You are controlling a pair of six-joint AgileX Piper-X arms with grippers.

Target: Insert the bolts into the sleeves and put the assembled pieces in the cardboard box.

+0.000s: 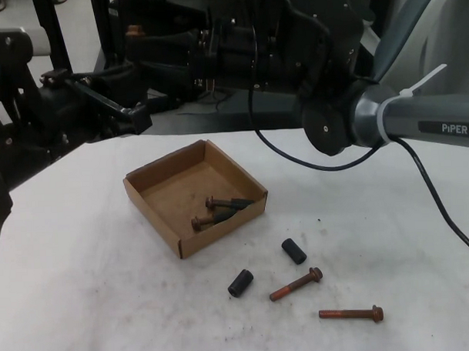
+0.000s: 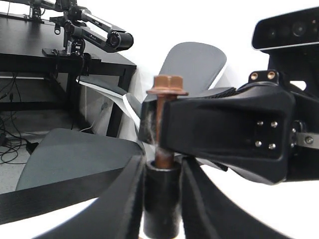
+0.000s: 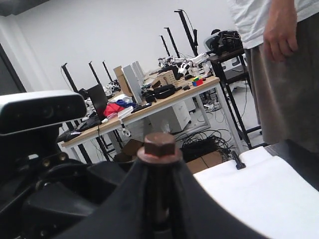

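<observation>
In the left wrist view my left gripper point(image 2: 161, 175) is shut on a black sleeve point(image 2: 161, 204), held upright between its two black fingers. A rusty brown bolt point(image 2: 162, 107) stands over the sleeve with its shank tip inside the sleeve's mouth. My right gripper point(image 2: 158, 130) is shut on the bolt's shank from the side. In the right wrist view the bolt's hex head point(image 3: 158, 146) pokes out between that gripper's fingers point(image 3: 124, 199). The open cardboard box point(image 1: 155, 211) sits on the white bench and holds two assembled pieces point(image 1: 220, 210).
In front of the box lie two loose black sleeves point(image 1: 240, 282) point(image 1: 293, 250) and two loose bolts point(image 1: 296, 284) point(image 1: 351, 314). A grey arm link point(image 1: 406, 117) with a black cable hangs over the bench's far right. A person stands beyond the bench in the right wrist view.
</observation>
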